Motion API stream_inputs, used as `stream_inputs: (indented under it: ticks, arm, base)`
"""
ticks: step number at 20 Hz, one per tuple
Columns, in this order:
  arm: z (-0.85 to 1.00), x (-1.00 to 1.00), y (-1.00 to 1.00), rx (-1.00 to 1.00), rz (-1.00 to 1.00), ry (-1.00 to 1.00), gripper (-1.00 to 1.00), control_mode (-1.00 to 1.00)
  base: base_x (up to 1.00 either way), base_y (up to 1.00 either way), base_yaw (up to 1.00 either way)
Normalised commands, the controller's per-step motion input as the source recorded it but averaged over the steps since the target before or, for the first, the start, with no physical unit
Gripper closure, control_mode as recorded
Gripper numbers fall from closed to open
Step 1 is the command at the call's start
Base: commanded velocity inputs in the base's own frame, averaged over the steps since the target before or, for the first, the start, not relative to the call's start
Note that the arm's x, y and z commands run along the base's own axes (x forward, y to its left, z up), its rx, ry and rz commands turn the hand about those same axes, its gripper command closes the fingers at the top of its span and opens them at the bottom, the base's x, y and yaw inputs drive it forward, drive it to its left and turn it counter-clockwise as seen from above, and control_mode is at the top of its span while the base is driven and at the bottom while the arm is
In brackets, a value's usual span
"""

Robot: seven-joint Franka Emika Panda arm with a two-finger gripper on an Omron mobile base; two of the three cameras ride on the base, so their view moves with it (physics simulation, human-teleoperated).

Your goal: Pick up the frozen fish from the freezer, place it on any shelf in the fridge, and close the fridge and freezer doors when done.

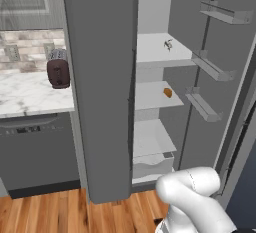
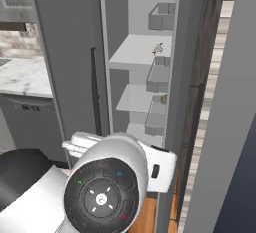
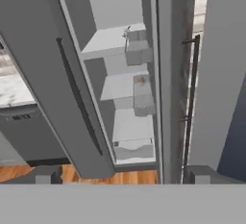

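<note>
Nearest, the claw sits with its fingertips spread wide apart, nothing between them, wood floor below. Ahead, the freezer door stands shut, its edge flanking the fridge opening; the fridge door swings wide, leaving open room. Deeper in, the frozen fish lies on the top shelf; an orange lump rests one shelf lower. No readable writing anywhere.
</note>
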Motion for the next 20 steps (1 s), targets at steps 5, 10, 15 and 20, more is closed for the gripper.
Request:
stream_inputs:
  ticks: [5, 10, 15, 20]
  arm:
    - [-0.28, 0.38, -0.86, 0.10, 0.00, 0.00, -1.00, -1.00]
    - [-0.43, 0.59, -0.59, 0.07, -0.04, 0.00, -1.00, -1.00]
    - [-0.48, 0.79, -0.34, 0.01, -0.12, 0.00, -1.00, -1.00]
    - [-0.53, 0.87, -0.10, 0.00, -0.16, 0.00, -1.00, -1.00]
  base:
    - [0.00, 0.00, 0.00]
    - [0.00, 0.00, 0.00]
    - [0.00, 0.00, 0.00]
    - [0.00, 0.00, 0.00]
